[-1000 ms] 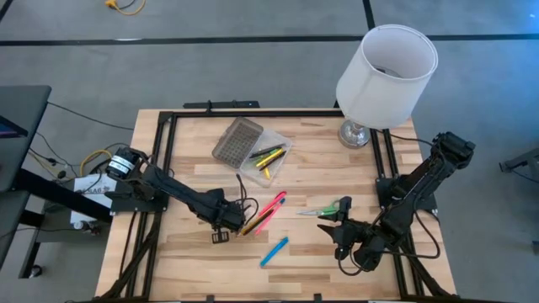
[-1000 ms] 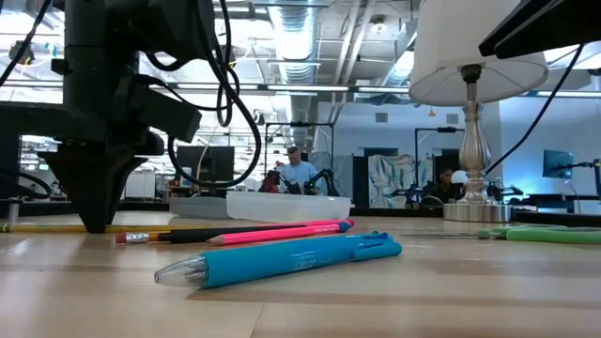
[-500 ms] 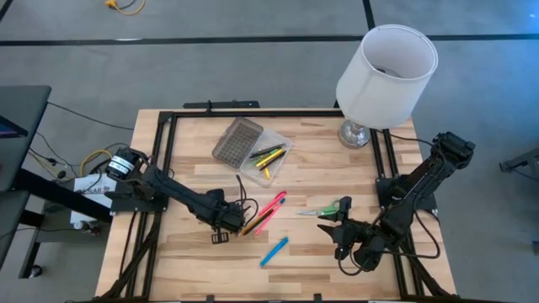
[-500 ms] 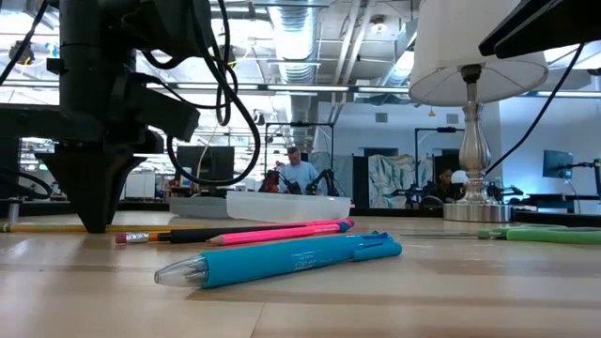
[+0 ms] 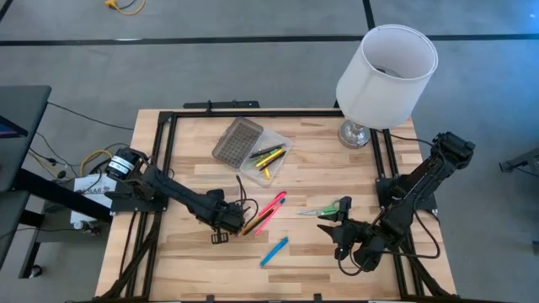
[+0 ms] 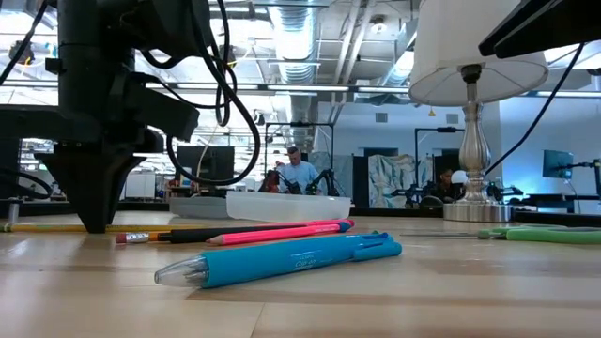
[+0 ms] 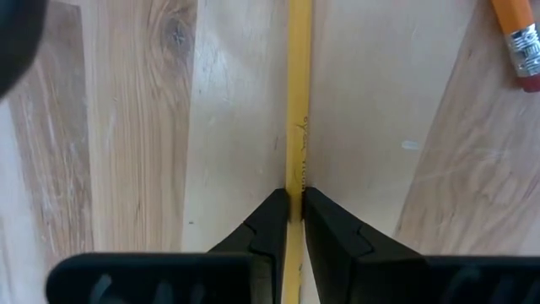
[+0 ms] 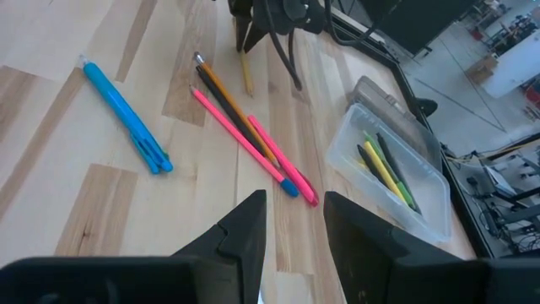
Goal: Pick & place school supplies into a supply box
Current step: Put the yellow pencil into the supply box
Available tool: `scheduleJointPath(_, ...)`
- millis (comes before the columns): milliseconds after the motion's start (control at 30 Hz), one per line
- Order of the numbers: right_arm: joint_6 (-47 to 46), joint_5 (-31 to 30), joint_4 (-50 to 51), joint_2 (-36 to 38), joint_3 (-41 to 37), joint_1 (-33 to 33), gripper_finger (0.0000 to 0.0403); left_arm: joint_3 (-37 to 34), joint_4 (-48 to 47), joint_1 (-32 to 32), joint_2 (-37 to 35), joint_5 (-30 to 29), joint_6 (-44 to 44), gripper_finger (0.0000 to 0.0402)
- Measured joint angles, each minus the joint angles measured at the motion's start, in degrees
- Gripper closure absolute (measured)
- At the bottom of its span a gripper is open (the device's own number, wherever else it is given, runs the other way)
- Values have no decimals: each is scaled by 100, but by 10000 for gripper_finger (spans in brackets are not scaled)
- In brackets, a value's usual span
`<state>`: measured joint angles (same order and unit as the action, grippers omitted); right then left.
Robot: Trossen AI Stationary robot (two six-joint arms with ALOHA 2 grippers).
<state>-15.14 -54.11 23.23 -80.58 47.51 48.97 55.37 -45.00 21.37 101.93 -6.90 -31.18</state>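
Observation:
My left gripper (image 5: 229, 224) points down at the table's middle left, shut on a yellow pencil (image 7: 296, 101) that lies flat on the wood. Beside it lie an orange pencil (image 7: 519, 38), a dark pen and two pink pens (image 5: 271, 209). A blue pen (image 5: 274, 251) lies nearer the front edge. Green-handled scissors (image 5: 324, 209) lie to the right. The supply box (image 5: 271, 158) stands open at the back with several pens inside, its grey lid (image 5: 237, 139) beside it. My right gripper (image 8: 295, 224) hangs open above the near right of the table, holding nothing. My left gripper pinches the yellow pencil's shaft (image 7: 296, 181) between its two fingertips, partway along its length. The fingers come from above, pointing down, and stand across the pencil. The pencil (image 6: 38, 226) lies level on the table.
A white-shaded lamp (image 5: 387, 67) stands on its metal base (image 5: 355, 133) at the far right corner. Black frame rails (image 5: 164, 160) run along the table's sides. Bare wood (image 5: 194, 261) lies at the near left.

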Motion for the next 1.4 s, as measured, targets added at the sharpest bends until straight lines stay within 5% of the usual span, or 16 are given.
scheduleJointPath(1400,-107,-20,-34,-33,4,-27,287,215,-193,164,-433,-753,-197,368)
